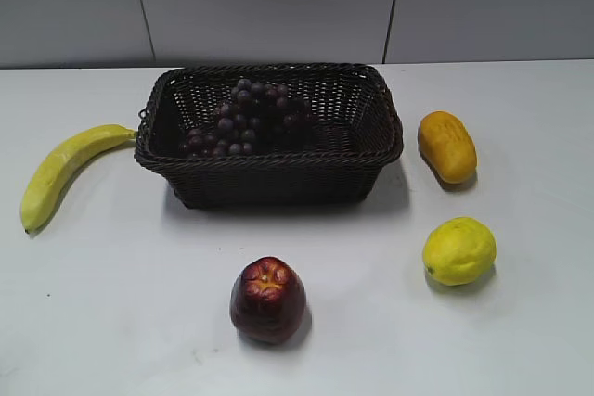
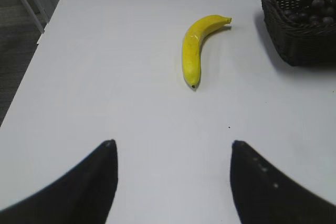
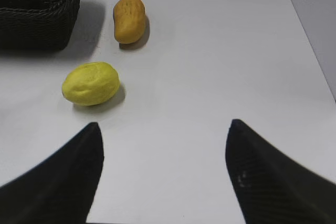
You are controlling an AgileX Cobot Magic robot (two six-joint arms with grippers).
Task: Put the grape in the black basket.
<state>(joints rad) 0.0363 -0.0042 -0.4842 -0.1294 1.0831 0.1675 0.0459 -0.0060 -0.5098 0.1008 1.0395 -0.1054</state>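
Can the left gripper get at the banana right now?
Probably yes. The left gripper is open, and only bare table lies between it and the banana, beside the basket.

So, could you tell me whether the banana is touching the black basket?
Apart. The left wrist view shows bare table between the banana tip and the black basket wall.

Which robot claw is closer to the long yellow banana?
Left. The left gripper is open above the white table, with the long yellow banana lying just ahead of it. The right gripper is open on the other side, near the yellow lemon; no banana shows there.
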